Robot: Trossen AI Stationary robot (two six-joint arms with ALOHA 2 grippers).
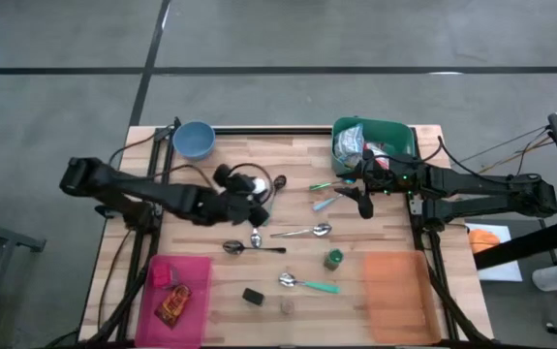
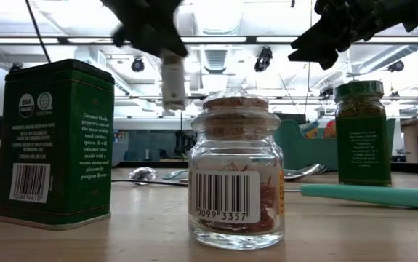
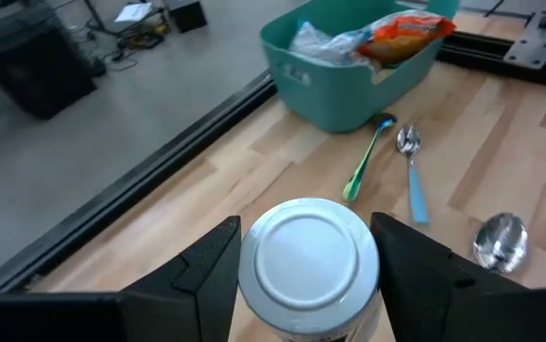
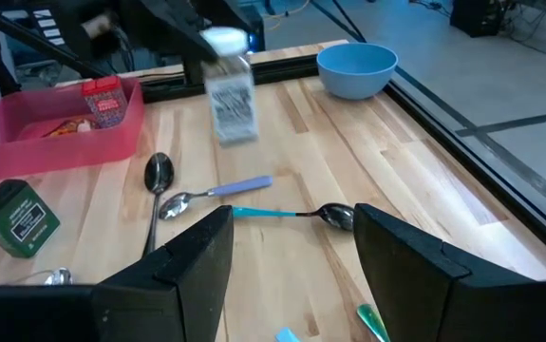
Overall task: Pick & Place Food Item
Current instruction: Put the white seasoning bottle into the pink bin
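A white-capped shaker (image 1: 255, 186) is clamped between the fingers of the left gripper (image 1: 244, 194) and held clear of the table (image 1: 375, 242), over its middle-left part, between the blue bowl (image 1: 194, 139) and the black-handled spoon (image 1: 249, 248). In the left wrist view the round smooth cap (image 3: 308, 258) is seen between both dark fingers (image 3: 206, 275). The right gripper (image 1: 363, 201) is held with jaws apart and nothing between them, just beside the teal bin (image 1: 394, 136) at the far right corner. Open wood is left between the two grippers, crossed only by spoons; the near right edge is taken by an orange mat (image 1: 394, 291), the near left corner by a pink tray (image 1: 193, 281). A crinkled packet (image 3: 401, 33) lies in the bin. In the low view a green tin (image 2: 52, 142) with a USDA organic seal and a barcode is seen, and a cork-stoppered glass jar (image 2: 236, 175) whose barcode reads 0099 3357, and a green-lidded spice jar (image 2: 361, 131)
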